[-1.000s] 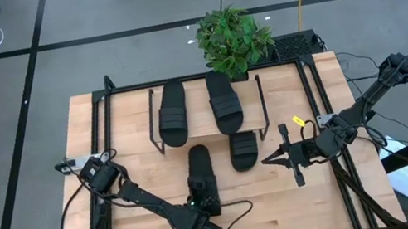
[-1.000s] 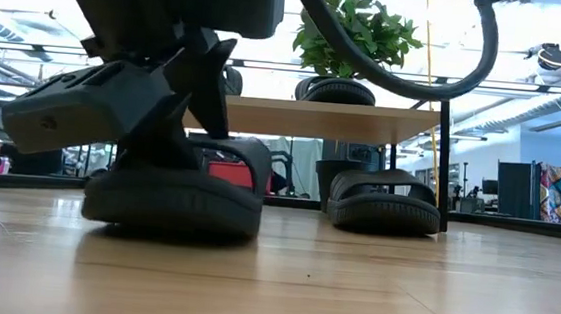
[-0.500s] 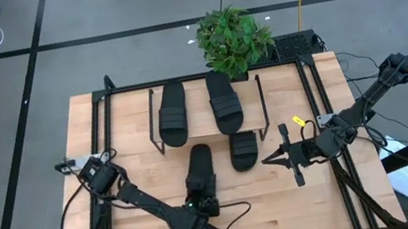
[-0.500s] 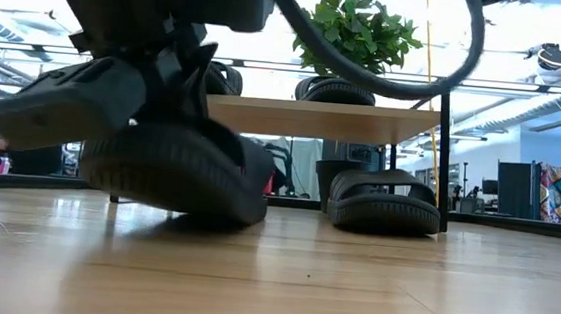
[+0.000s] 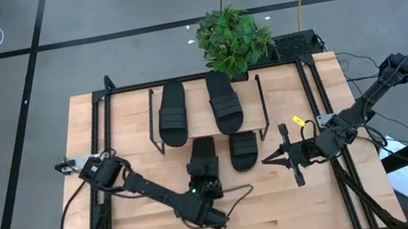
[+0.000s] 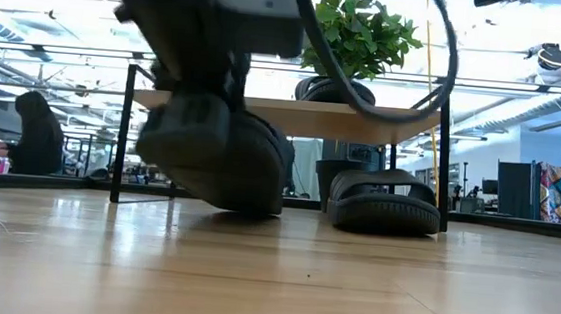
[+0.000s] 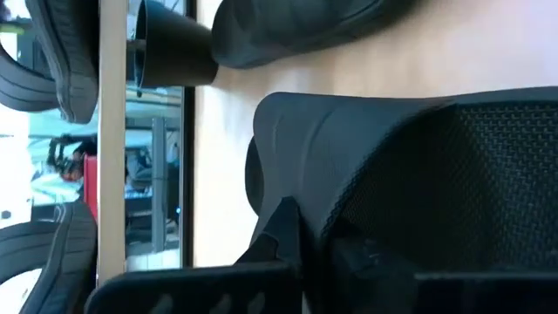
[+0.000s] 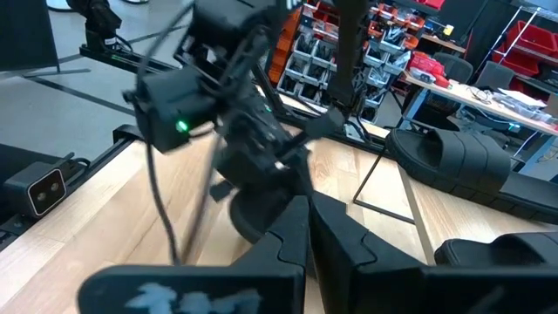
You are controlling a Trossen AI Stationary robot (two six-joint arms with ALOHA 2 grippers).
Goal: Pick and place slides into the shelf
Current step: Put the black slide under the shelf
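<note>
Two black slides (image 5: 173, 113) (image 5: 225, 102) lie on the shelf's wooden top (image 5: 198, 90). A third slide (image 5: 244, 149) (image 6: 385, 200) rests on its sole on the table under the shelf's front edge. The fourth slide (image 5: 203, 163) (image 6: 215, 157) has its near end in the air just in front of the shelf, with my left gripper (image 5: 204, 189) shut on it. My right gripper (image 5: 283, 156) (image 8: 307, 234) waits shut above the table to the right of the shelf, holding nothing. My left gripper pinches the slide's near end (image 7: 349, 201) between its two fingers (image 7: 279, 235). It comes from the table's near side, roughly level and along the slide. The slide is tilted, its far end on the table and pointing toward the shelf.
A potted plant (image 5: 233, 39) stands at the table's far edge behind the shelf. The shelf's thin black legs (image 6: 122, 130) (image 6: 443, 160) frame the gap under the plank. Bare tabletop (image 5: 141, 185) lies to the left and near side.
My left gripper has shut on the near end of the slide in front of the shelf. It tipped that end up, then pushed the slide along the table toward the far edge, closer to the shelf.
</note>
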